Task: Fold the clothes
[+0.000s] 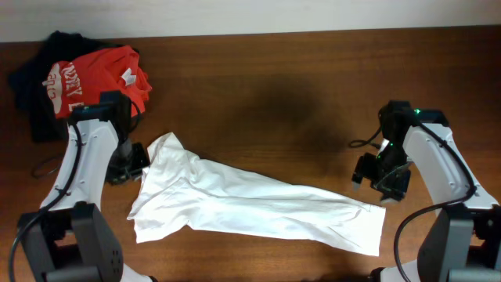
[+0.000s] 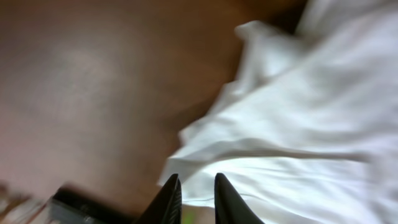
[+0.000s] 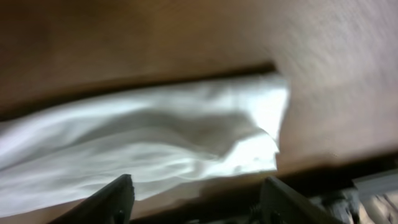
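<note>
The clothes (image 1: pixel 250 204) are one plain white garment lying flat and slanted across the wooden table (image 1: pixel 274 102), from the left middle down to the front right. My left gripper (image 1: pixel 129 164) sits at the garment's upper left edge. In the left wrist view, the left gripper (image 2: pixel 196 177) has its jaws a narrow gap apart with nothing between them, and the white fabric (image 2: pixel 298 124) lies just beyond. My right gripper (image 1: pixel 374 182) hovers by the garment's right end. In the right wrist view the right gripper (image 3: pixel 198 179) stands wide open and empty, short of the fabric's end (image 3: pixel 155 143).
A red T-shirt (image 1: pixel 98 78) with white lettering lies on dark garments (image 1: pixel 35 86) at the back left corner, close behind my left arm. A thin cable (image 1: pixel 362 143) loops beside the right arm.
</note>
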### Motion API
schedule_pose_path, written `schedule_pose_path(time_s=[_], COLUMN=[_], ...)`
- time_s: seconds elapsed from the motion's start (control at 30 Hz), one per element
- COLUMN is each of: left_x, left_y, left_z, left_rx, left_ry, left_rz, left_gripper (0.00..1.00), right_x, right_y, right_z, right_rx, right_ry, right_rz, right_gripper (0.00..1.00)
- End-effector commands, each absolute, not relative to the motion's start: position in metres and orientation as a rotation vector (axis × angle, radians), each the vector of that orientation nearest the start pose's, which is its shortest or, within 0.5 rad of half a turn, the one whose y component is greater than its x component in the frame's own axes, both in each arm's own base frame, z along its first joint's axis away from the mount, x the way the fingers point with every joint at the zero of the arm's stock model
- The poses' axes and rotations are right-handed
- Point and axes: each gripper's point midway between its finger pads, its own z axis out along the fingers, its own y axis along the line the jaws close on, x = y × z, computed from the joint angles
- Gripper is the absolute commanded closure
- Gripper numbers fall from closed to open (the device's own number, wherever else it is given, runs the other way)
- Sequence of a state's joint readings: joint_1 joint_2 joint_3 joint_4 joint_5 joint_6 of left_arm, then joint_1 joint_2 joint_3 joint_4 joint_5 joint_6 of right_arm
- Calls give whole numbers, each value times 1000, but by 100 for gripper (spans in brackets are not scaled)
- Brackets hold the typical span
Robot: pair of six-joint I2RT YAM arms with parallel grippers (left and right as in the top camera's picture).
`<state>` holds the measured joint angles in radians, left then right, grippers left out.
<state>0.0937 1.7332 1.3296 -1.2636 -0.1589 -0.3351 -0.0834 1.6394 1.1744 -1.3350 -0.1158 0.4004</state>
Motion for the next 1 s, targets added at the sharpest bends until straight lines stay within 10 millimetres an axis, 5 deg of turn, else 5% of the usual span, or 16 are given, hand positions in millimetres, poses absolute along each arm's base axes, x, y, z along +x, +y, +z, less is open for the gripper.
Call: schedule_pose_path(time_s=[0.0, 0.03, 0.07, 0.27, 0.57, 0.8, 0.97], left_x=[304, 301, 297, 277, 265, 257, 257], left_y=[-8, -19, -28, -64, -64, -28, 32], left_z=[94, 92, 89, 57, 5, -31, -42], left_rx=[-361, -300, -257, -76, -91, -365, -748], left_ry=[3165, 3179, 3197, 3244, 3215, 3272, 3206], left_rz=[-169, -196, -194, -218, -241, -204, -113], left_gripper=[96, 99, 99, 100, 99, 99, 99], right_x=[235, 232, 226, 196, 180, 197, 236], right_y=[15, 18, 22, 57, 60, 63, 67], right_z=[87, 84, 78, 36, 1, -5, -5], right_rx=[705, 693, 672, 673, 678, 647, 502], right_ry=[3272, 3285, 3308, 3374, 3360, 3285, 3151], right_rz=[263, 260, 257, 275, 268, 303, 362], right_gripper=[78, 94, 96, 96, 96, 92, 81])
